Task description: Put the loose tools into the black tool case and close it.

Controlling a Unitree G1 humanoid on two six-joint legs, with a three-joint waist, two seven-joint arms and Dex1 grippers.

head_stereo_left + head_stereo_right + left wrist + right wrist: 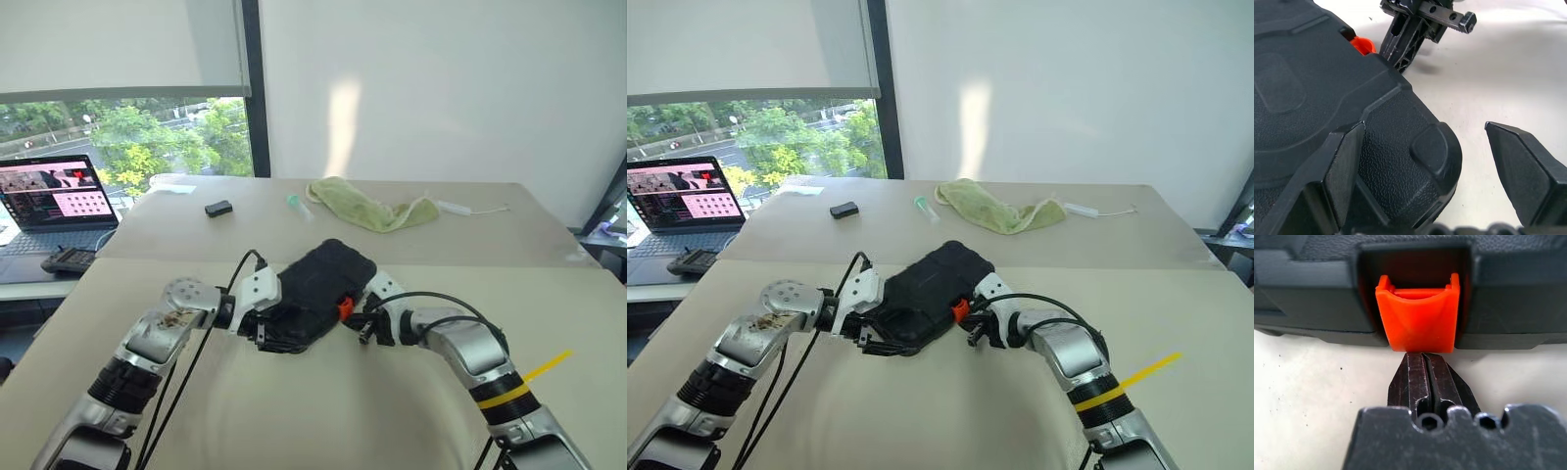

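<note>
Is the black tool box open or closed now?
Closed. The black tool case lies flat with its lid down on its base. The shut right gripper tips touch the orange latch; whether it has clicked, I cannot tell.

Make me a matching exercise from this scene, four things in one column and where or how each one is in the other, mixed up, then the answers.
Things:
1. black tool case
2. left gripper
3. right gripper
4. green cloth

States or places:
A. shut, fingertips at the orange latch
B. lid down, lying between the two grippers
C. crumpled on the far table by the wall
D. open, fingers either side of a case corner

Pairs: 1-B, 2-D, 3-A, 4-C
</note>
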